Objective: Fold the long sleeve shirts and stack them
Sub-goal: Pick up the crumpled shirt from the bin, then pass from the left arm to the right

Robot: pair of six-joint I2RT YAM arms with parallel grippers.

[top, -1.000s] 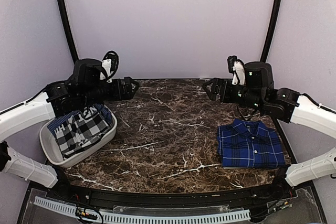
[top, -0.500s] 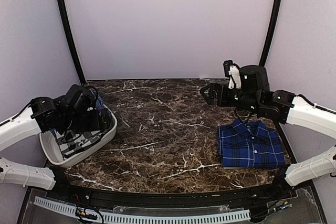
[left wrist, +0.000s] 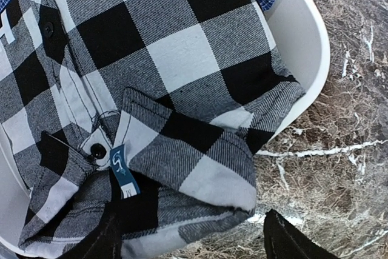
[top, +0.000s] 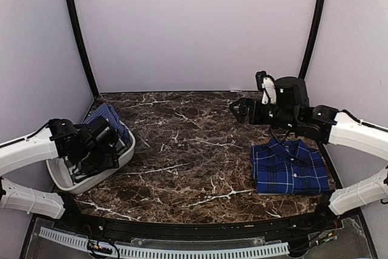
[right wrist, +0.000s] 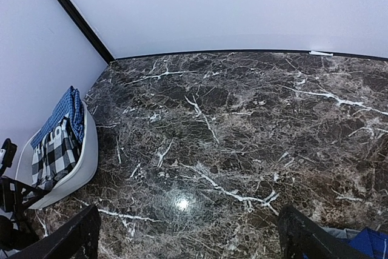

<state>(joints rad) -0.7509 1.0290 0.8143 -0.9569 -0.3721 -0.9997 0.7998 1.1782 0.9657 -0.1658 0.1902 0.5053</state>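
The black-and-white checked shirt (left wrist: pixel 182 59) with white lettering lies crumpled in a white basket (left wrist: pixel 303 40) at the table's left. My left gripper (left wrist: pixel 194 248) is open just above the shirt's near folded edge, one finger on each side. In the top view the left gripper (top: pixel 92 157) is down in the basket (top: pixel 126 151) and hides most of the shirt. The dark blue plaid shirt (top: pixel 288 167) lies folded on the table at the right. My right gripper (top: pixel 241 110) is open and empty, held above the table behind the plaid shirt.
A blue checked cloth (top: pixel 108 116) hangs over the basket's far end; it also shows in the right wrist view (right wrist: pixel 60 113). The dark marble table (top: pixel 188 150) lies between basket and plaid shirt. Black frame posts (top: pixel 76 28) stand at the back corners.
My left arm has come down from above the basket into it, close over the checked shirt. My right gripper has shifted slightly left.
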